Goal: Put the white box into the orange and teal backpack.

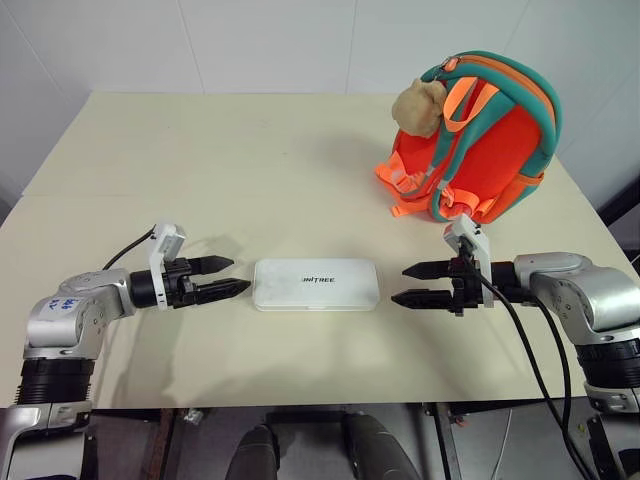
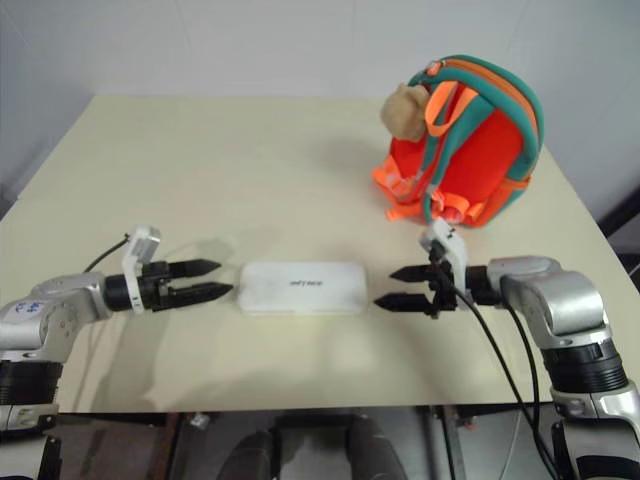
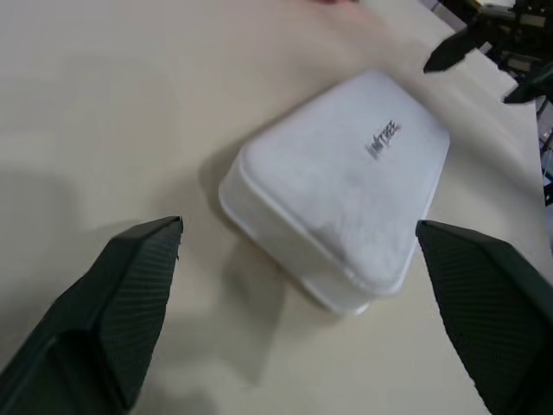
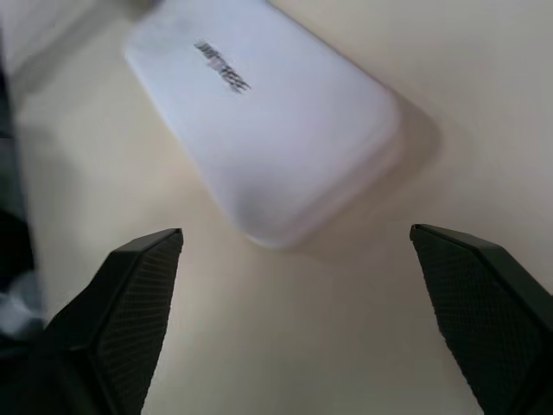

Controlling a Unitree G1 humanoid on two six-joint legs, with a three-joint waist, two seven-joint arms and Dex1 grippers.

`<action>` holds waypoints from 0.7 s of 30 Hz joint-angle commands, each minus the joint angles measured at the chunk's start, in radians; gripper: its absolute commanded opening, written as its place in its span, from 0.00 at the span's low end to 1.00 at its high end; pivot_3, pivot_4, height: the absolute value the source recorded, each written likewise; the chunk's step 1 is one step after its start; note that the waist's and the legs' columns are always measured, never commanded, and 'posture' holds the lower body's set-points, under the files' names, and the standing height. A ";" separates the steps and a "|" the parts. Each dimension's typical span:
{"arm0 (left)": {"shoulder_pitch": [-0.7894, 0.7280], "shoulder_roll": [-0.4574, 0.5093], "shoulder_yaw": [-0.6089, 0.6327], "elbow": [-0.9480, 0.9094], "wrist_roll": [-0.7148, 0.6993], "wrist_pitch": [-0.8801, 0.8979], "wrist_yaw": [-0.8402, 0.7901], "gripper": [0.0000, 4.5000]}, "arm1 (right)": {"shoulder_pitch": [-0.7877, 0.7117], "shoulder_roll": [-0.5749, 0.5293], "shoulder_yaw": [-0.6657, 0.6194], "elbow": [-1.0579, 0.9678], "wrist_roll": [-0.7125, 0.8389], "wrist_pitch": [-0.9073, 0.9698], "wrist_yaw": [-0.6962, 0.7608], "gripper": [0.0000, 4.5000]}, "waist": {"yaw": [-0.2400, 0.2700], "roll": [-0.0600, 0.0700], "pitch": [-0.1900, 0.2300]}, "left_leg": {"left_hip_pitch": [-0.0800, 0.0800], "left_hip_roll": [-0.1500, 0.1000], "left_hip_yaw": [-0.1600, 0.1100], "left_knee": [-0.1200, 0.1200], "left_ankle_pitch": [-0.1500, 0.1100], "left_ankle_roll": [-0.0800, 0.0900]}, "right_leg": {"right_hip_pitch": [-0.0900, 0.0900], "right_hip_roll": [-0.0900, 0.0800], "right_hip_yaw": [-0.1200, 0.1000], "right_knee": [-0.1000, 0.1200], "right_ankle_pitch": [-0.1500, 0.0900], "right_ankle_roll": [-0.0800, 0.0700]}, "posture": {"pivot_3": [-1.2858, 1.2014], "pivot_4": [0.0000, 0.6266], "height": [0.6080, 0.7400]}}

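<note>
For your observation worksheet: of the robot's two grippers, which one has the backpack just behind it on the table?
The right gripper: the orange and teal backpack stands right behind it, while the left gripper has only bare table behind.

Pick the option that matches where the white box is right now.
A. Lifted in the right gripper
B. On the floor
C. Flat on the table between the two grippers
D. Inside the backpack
C: the white box lies flat on the table, with the open left gripper at one end and the open right gripper at the other, neither touching it; the orange and teal backpack stands apart, farther back.
</note>
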 commanded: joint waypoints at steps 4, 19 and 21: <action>-0.057 -0.009 -0.088 -0.031 -0.046 0.204 0.002 0.99 | -0.035 0.056 0.020 -0.020 0.025 0.043 -0.066 1.00 | 0.000 0.000 0.000 | -0.002 0.000 0.000 0.000 0.000 0.000 | -0.002 0.000 0.000 0.000 0.000 0.000 | 0.52 0.24 1.00; -0.154 -0.091 -0.186 0.121 0.016 0.219 0.033 0.99 | -0.045 0.073 0.094 0.014 -0.004 -0.014 -0.070 1.00 | 0.004 0.000 0.000 | -0.001 0.000 0.000 0.001 0.000 0.000 | -0.002 0.000 0.000 0.001 0.000 0.000 | 0.52 0.24 1.00; -0.172 -0.109 -0.205 0.174 0.033 0.205 0.027 0.99 | -0.041 0.072 0.097 0.011 -0.004 -0.021 -0.067 1.00 | 0.005 0.000 0.000 | -0.001 -0.001 0.000 0.002 0.000 0.000 | -0.001 0.000 0.000 0.001 0.000 0.001 | 0.52 0.24 1.00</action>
